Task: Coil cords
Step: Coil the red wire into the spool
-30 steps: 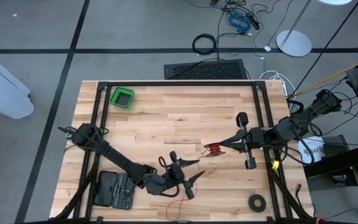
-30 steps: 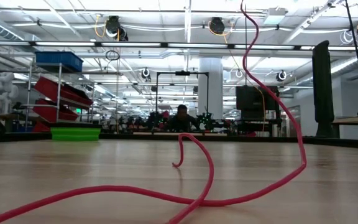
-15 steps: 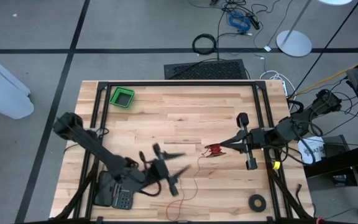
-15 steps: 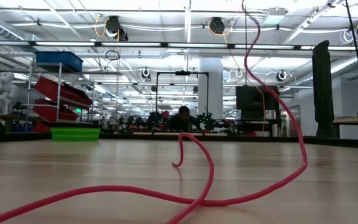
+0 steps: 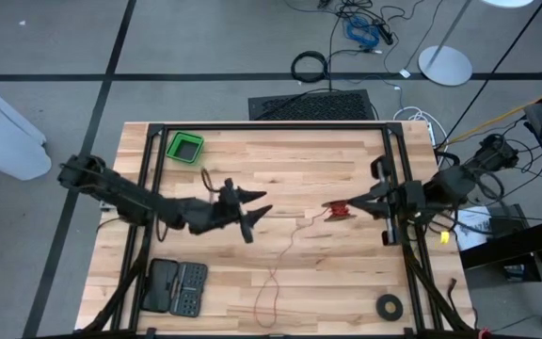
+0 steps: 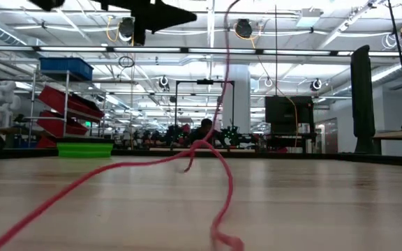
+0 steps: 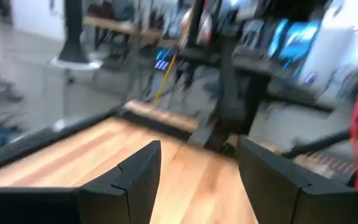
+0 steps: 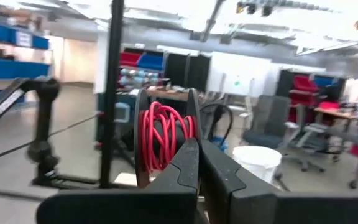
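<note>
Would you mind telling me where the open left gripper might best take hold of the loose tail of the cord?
Probably the straight run of the cord just below its bend, from above. There it hangs in the air, clear of the bundle clamped in the right gripper. The left gripper is open and empty.

Two dark, slender jointed arms end in black angular jaws with flat tapered tips.

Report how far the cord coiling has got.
Done: part of the cord is wound into a small red-and-black bundle. In hand: the right gripper is shut on that bundle, while the left gripper hangs open, holding nothing. Left: a long loose tail runs across the table, uncoiled.
</note>
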